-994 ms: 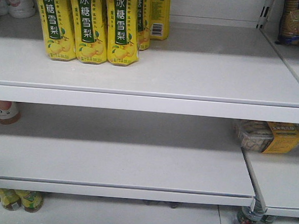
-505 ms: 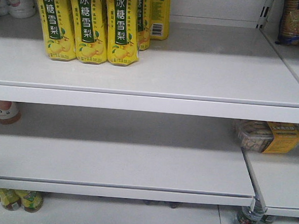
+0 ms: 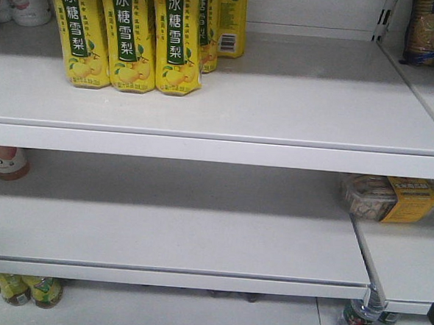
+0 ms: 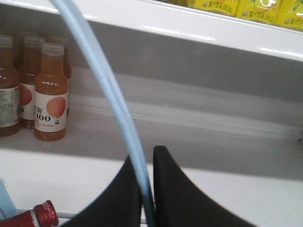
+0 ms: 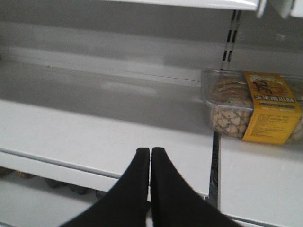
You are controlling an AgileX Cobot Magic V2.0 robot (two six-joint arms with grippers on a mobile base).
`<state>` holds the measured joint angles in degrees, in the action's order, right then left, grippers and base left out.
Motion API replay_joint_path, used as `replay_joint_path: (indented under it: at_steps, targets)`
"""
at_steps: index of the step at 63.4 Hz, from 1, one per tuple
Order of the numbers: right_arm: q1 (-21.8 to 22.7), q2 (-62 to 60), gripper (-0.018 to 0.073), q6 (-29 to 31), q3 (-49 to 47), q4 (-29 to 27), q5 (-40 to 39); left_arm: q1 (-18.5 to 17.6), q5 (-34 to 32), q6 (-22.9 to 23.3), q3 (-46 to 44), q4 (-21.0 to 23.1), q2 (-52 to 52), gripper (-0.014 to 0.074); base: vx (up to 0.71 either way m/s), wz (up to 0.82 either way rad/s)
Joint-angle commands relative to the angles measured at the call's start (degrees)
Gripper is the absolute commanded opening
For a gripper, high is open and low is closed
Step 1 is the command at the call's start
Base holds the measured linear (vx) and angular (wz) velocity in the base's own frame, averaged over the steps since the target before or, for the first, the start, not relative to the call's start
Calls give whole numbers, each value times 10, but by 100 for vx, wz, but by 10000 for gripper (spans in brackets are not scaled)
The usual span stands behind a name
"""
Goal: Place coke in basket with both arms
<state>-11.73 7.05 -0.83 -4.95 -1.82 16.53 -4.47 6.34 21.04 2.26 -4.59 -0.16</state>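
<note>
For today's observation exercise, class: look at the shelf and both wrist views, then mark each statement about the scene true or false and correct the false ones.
1. The left gripper is closed on a thin light blue handle. True.
2. The right gripper holds a bottle. False: its fingers are shut together with nothing between them.
3. The yellow drink cartons stand on the upper shelf. True.
4. The clear snack box with a yellow label sits to the left of the right gripper. False: it lies to its right, on the adjoining shelf.
5. The orange juice bottles lie on their sides. False: they stand upright.
</note>
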Motion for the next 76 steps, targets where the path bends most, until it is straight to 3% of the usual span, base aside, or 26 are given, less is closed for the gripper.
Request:
replay_joint_path:
  at_steps: [1,10,19,34,47,76]
  targets:
    - [42,-19,-6,-15,-1,1,-55,1,-87,-26,2,-31,-14,-5,0,0]
    - [90,-56,-6,-15,4,1,-51,1,-87,-26,2,-31,-14,-5,0,0]
    - [110,-84,-6,-16,10,18,-58,1,-87,-26,2,-31,-14,-5,0,0]
    - [110,-84,-6,-89,77,18,-149,1,-87,-26,2,-31,-14,-5,0,0]
    - [101,-84,-6,-88,77,70,-200,1,-87,-26,2,-31,-14,-5,0,0]
    - [90,-84,-6,-91,77,54,-200,1,-87,-26,2,-31,-14,-5,0,0]
